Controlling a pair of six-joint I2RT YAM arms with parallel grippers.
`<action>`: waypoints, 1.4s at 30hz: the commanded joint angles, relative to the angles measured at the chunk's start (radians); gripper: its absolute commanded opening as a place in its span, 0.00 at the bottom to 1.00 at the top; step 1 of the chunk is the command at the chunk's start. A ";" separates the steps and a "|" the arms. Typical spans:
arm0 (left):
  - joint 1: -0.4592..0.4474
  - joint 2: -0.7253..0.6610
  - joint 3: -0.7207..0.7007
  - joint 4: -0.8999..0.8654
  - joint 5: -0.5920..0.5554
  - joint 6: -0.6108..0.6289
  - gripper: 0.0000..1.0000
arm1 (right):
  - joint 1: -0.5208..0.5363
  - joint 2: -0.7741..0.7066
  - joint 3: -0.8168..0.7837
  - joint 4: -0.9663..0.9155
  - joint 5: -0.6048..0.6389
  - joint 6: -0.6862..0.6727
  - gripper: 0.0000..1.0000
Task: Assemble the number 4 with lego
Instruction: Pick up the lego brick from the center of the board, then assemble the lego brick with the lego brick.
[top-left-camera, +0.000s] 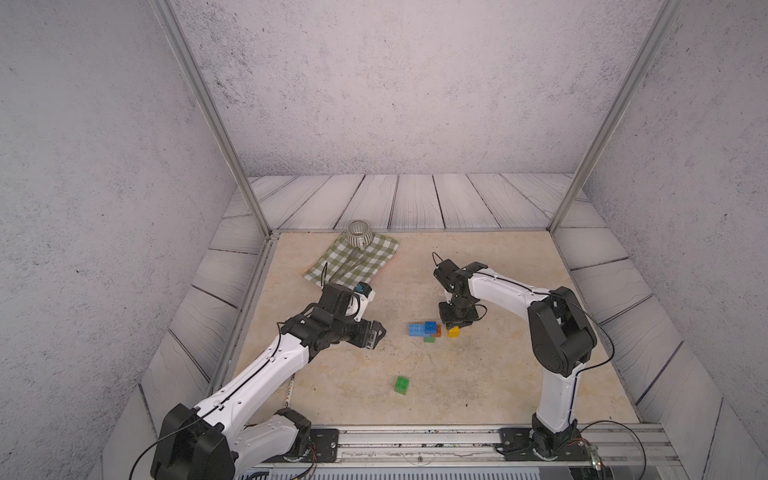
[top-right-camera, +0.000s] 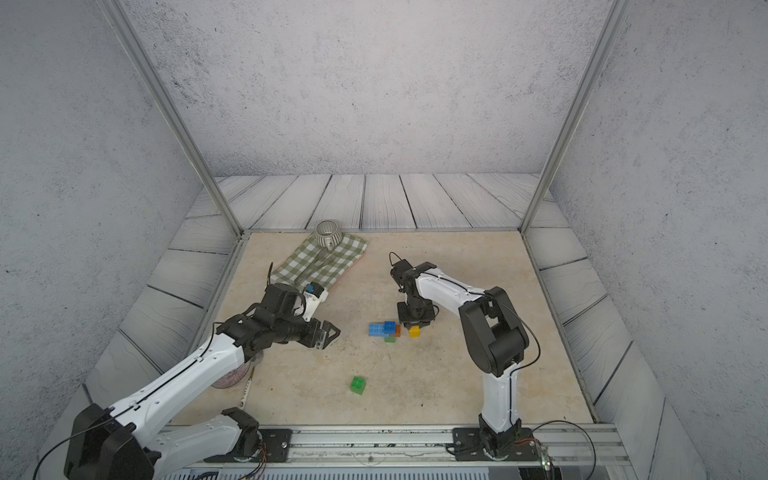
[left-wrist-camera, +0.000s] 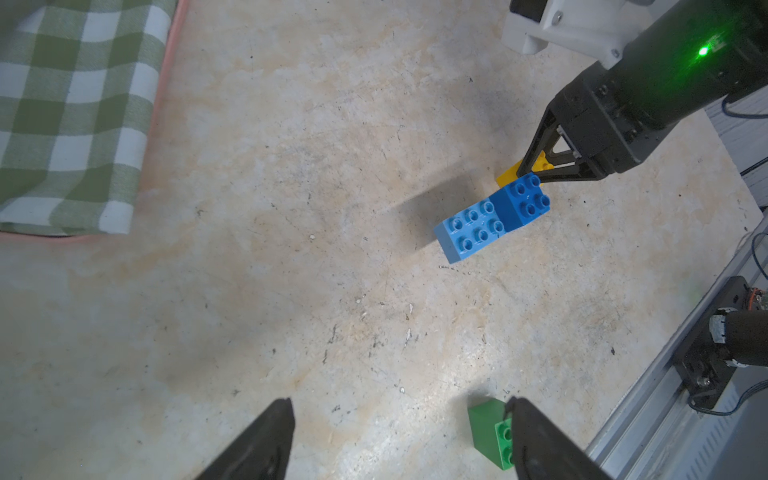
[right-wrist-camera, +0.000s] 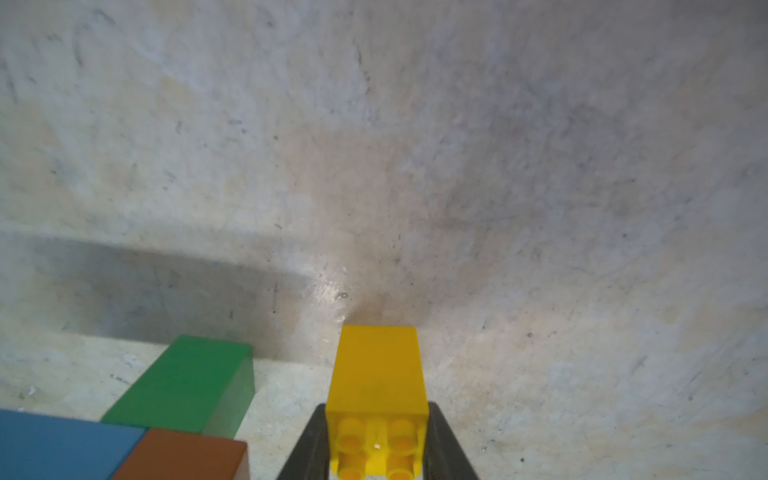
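Two white-and-black arms work over a scuffed beige bench (top-left-camera: 519, 374) that fills the walled cell in both top views. The left arm (top-left-camera: 266, 370) stretches low across the bench, its jaws spread wide and holding nothing. The left wrist view shows its two dark fingers (left-wrist-camera: 266, 440) well apart over bare bench. The right arm (top-left-camera: 552, 332) bends steeply down, its jaws closed on the yellow brick (right-wrist-camera: 376, 374). One finger presses each side of the brick's studded end, which faces the wrist camera. Whether that brick rests on the bench or hangs just off it cannot be told.

Well beyond the left jaws, at the bench's far edge, lies a green-and-white checked cloth (top-left-camera: 353, 262) with a striped cup (top-left-camera: 360, 234) at its far corner.

Just beside the right jaws, on the side toward the left jaws, sits the unfinished number 4 (top-left-camera: 424, 330). It has a long light blue brick (left-wrist-camera: 469, 232) with a dark blue brick (left-wrist-camera: 521, 203) standing higher at the end nearest the right jaws. An orange-brown brick (right-wrist-camera: 183, 455) and a green brick (right-wrist-camera: 187, 382) sit against them. A narrow strip of bench separates the yellow brick from the orange-brown one in the right wrist view.

A second green brick (top-left-camera: 401, 385) lies alone, well apart from the right jaws and nearer the left ones. It shows beside one left finger in the left wrist view.
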 joint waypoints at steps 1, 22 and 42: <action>0.008 -0.017 -0.012 0.002 -0.008 -0.003 0.84 | -0.001 -0.038 0.006 -0.072 0.028 0.039 0.27; 0.010 -0.030 -0.009 -0.003 -0.038 -0.013 0.84 | 0.088 -0.169 0.245 -0.289 -0.039 0.294 0.15; 0.015 -0.035 -0.009 -0.008 -0.042 -0.016 0.84 | 0.207 0.024 0.440 -0.378 0.042 0.287 0.14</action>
